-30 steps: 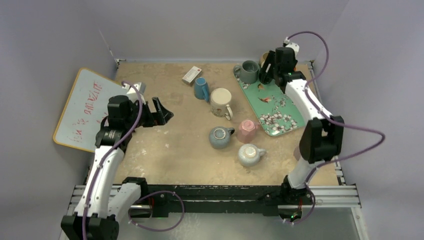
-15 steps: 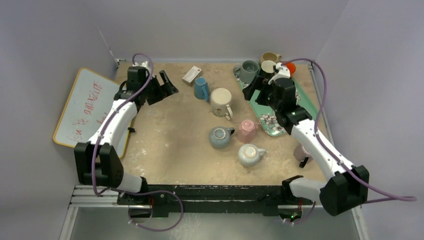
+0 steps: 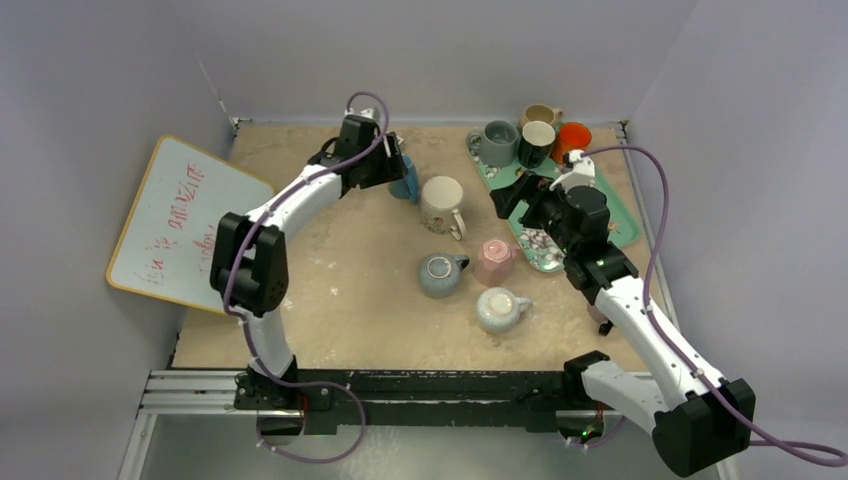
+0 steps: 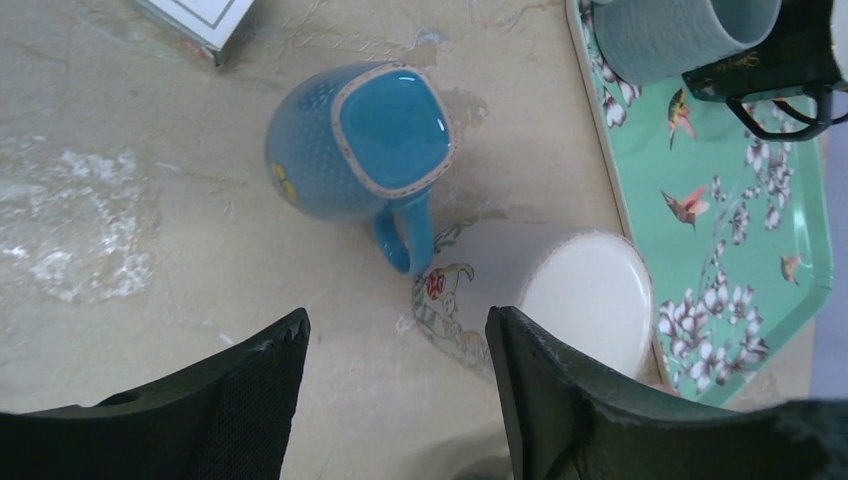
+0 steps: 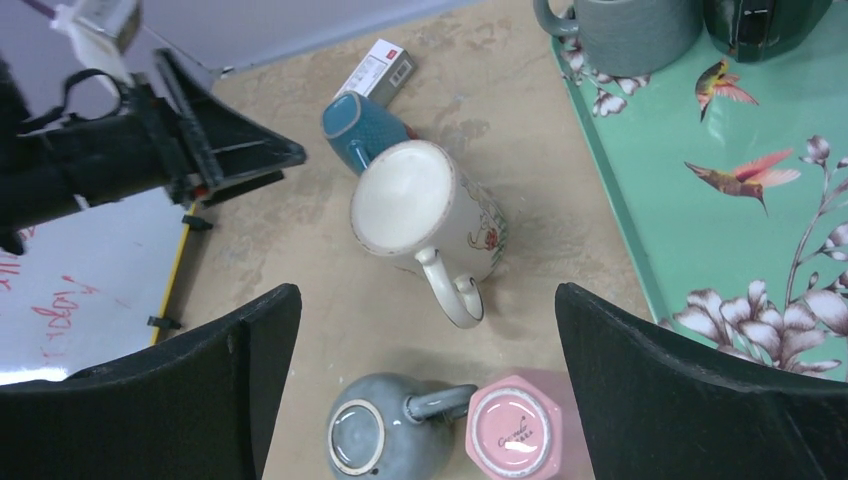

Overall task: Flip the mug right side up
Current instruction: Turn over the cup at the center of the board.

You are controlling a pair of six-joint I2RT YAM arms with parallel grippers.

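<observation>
Over the far middle of the tabletop, the left fingers were held spread wide above the blue mug, and nothing was touched by them. That mug was set near a small white box. A flat glazed face ringed by a pale band was turned upward. This was taken for its base, so the mug was judged to be upside down and the approach to be the step in hand, with no grasp yet made.

The right fingers were likewise spread and empty, held high to the right of the cream mug, which was also base up, beside the green tray. The arm meant to act was the left one.

For the next move, a descent would be called for. The fingers would need to be closed across the mug's body or handle, and a lift and half turn allowed enough room to miss the cream mug nearby.

The tabletop was seen to be sandy and worn, mottled with pale scuffed patches. A whiteboard was propped at its left edge, and plain lilac-grey walls closed it in on three sides.
</observation>
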